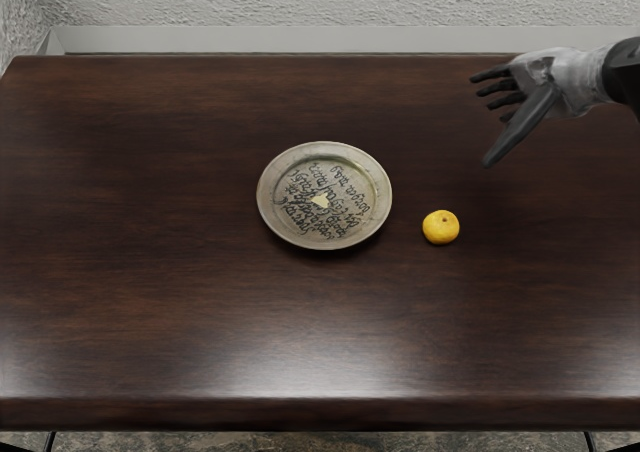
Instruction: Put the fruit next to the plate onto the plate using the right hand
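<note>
The small round yellow-orange fruit [441,227] lies right of centre on the dark wooden table [150,332], just beside the engraved round metal plate [270,197]. At upper right the black right hand [522,84] hovers empty, fingers spread: this looks like the reach; next it must drop onto the fruit

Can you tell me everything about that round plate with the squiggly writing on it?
The plate is round and shallow, dull grey like worn metal, with a raised rim. Dark scribbly lines cover its inside, with a small pale patch at the centre. It lies flat, right side up, near the middle of the dark wooden table. Nothing rests on it. The small yellow fruit lies just to its right, not touching.
</note>
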{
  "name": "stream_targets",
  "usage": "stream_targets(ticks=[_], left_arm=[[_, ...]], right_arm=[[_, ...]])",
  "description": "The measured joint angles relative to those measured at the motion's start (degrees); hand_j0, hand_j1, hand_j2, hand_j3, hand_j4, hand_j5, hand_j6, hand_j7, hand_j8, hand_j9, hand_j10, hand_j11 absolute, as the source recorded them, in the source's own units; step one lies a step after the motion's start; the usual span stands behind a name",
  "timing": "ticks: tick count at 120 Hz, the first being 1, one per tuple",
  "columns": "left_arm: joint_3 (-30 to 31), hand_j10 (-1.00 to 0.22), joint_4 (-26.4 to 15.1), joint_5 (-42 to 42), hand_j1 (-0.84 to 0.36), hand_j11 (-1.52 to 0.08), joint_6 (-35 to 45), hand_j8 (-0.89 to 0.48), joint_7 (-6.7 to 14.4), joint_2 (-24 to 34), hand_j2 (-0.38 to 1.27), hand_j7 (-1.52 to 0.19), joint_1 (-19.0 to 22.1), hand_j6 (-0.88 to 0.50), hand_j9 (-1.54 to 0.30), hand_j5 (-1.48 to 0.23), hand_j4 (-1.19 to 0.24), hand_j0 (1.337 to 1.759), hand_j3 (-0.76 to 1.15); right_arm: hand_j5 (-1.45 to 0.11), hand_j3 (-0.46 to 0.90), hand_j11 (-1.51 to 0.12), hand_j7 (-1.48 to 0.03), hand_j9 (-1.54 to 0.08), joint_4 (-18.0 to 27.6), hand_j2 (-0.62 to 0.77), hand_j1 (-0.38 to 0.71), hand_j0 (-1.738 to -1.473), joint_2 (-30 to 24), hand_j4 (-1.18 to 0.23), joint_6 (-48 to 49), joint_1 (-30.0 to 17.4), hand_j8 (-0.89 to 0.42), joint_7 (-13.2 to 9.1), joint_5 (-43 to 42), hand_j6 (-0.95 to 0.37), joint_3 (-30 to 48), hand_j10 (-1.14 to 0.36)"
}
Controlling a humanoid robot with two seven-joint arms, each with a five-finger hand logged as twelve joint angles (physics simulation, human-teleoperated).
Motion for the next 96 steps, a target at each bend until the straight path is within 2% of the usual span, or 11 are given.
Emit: stream_targets(ticks=[13, 19, 26, 34, 57, 75, 87, 96], left_arm=[[0.0, 0.0, 0.0, 0.0, 0.34, -0.01, 0.0, 0.0, 0.0, 0.0, 0.0, -0.01, 0.0, 0.0, -0.01, -0.01, 0.0, 1.658, 0.0], [0.0, 0.0, 0.01, 0.0, 0.34, -0.01, 0.0, 0.0, 0.0, 0.0, 0.0, -0.01, 0.02, 0.0, -0.01, -0.01, 0.0, 1.658, 0.0], [0.0, 0.0, 0.01, 0.0, 0.34, -0.01, 0.0, 0.0, 0.0, 0.0, 0.0, -0.01, 0.04, 0.0, -0.01, -0.01, 0.0, 1.658, 0.0], [0.0, 0.0, 0.0, 0.0, 0.34, -0.01, 0.0, 0.0, 0.0, 0.0, 0.0, -0.01, 0.04, 0.0, -0.01, -0.01, 0.0, 1.658, 0.0], [0.01, 0.0, 0.0, 0.0, 0.34, -0.01, 0.0, 0.0, 0.0, 0.0, 0.0, -0.01, 0.01, 0.0, -0.01, -0.01, 0.0, 1.658, 0.0], [0.01, 0.0, 0.0, 0.0, 0.34, -0.01, 0.0, 0.0, 0.0, 0.0, 0.0, -0.01, 0.0, 0.0, -0.01, -0.01, 0.0, 1.658, 0.0], [0.01, 0.0, 0.0, 0.0, 0.34, -0.01, 0.0, 0.0, 0.0, 0.0, 0.0, -0.01, 0.06, 0.0, -0.01, -0.01, 0.0, 1.658, 0.0], [0.01, 0.0, 0.0, 0.0, 0.34, -0.01, 0.0, 0.0, 0.0, 0.0, 0.0, -0.01, 0.01, 0.0, -0.01, -0.01, 0.0, 1.658, 0.0]], right_arm=[[-0.06, 0.0, -0.07, -0.08, -0.08, -0.4, -0.01, -0.3, -1.657, -3.79, -0.04, 13.05, -3.26, -0.02, 0.0, -0.02, -0.02, 5.15, -0.03], [-0.06, 0.0, -0.06, -0.07, -0.07, -0.56, -0.01, -0.3, -1.657, -3.52, -0.04, 15.49, -4.22, -0.02, 0.0, -0.11, -0.02, 5.58, -0.03], [-0.05, 0.0, -0.05, -0.06, -0.06, -0.36, -0.01, -0.31, -1.657, -2.62, -0.03, 14.02, -4.3, -0.02, 0.01, -0.18, -0.02, 4.43, -0.03], [-0.04, 0.0, -0.05, -0.05, -0.05, 0.91, -0.01, -0.31, -1.658, -0.65, -0.03, 9.02, -1.84, -0.02, 0.01, -0.26, -0.02, 1.27, -0.03], [-0.04, 0.0, -0.04, -0.04, -0.04, 2.47, -0.01, -0.32, -1.658, 13.02, -0.03, -17.05, 10.03, -0.03, 0.01, -0.32, -0.03, -19.68, -0.03], [-0.04, 0.0, -0.04, -0.04, -0.04, 5.61, -0.01, -0.32, -1.658, 18.22, -0.03, -25.61, 18.09, -0.03, 0.01, 0.22, -0.03, -30.38, -0.03], [-0.04, 0.0, -0.04, -0.04, -0.04, 7.91, -0.01, -0.32, -1.658, 19.41, -0.03, -29.71, 20.37, -0.03, 0.01, 0.63, -0.03, -33.21, -0.03], [-0.04, 0.0, -0.04, -0.04, -0.04, 8.76, -0.01, -0.32, -1.658, 20.32, -0.03, -33.98, 19.32, -0.03, 0.01, 0.69, -0.03, -34.08, -0.03]])
